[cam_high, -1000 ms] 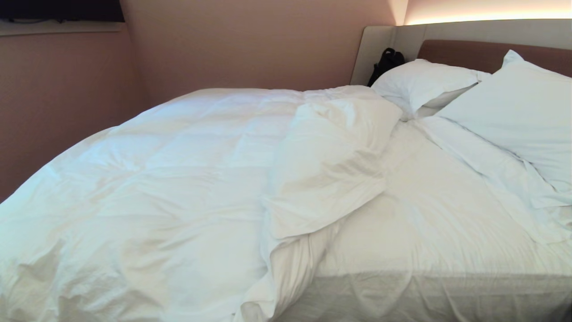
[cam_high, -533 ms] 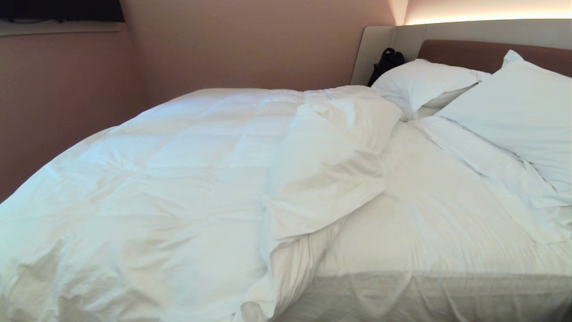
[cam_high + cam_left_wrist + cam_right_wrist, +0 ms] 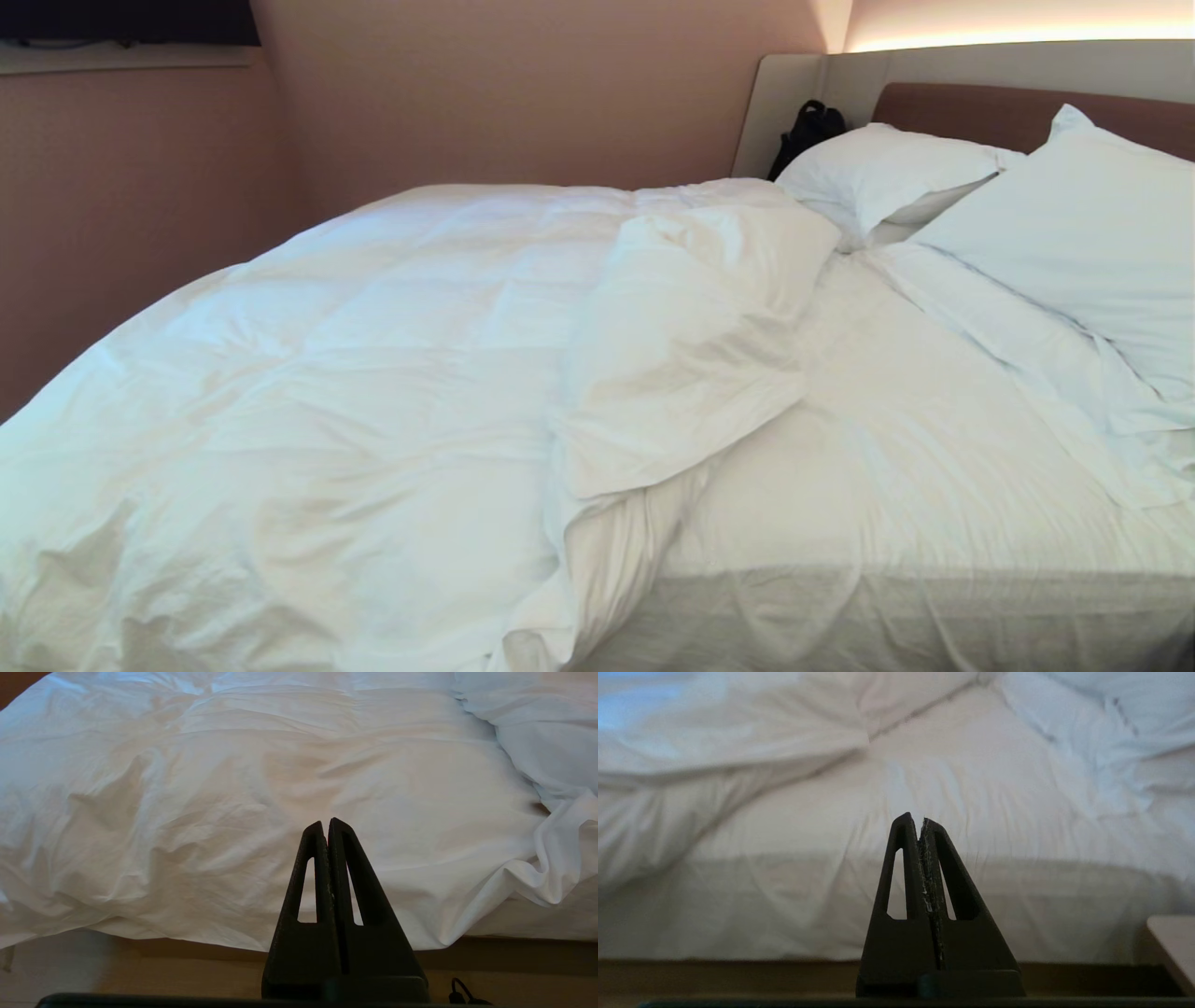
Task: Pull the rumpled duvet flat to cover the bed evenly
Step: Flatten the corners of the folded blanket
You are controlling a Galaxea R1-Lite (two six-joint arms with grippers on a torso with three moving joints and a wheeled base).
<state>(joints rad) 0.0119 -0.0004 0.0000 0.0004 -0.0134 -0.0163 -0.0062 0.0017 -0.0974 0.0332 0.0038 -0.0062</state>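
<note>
1. Left wrist view: the left hand (image 3: 328, 826) hangs before the bed's near edge, fingers pressed together, holding nothing.
2. The right hand (image 3: 920, 820), likewise pressed together and empty, faces the bare sheet (image 3: 896, 448).
3. The duvet (image 3: 355, 373) lies bunched over the bed's (image 3: 934, 616) left part, its right edge folded back.
4. Two pillows (image 3: 1055, 233) rest far right against the headboard (image 3: 971, 107).

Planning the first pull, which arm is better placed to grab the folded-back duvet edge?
Probably the right. Its tool faces the bare sheet beside the duvet's folded-back edge; the left tool faces already-spread duvet.
</note>
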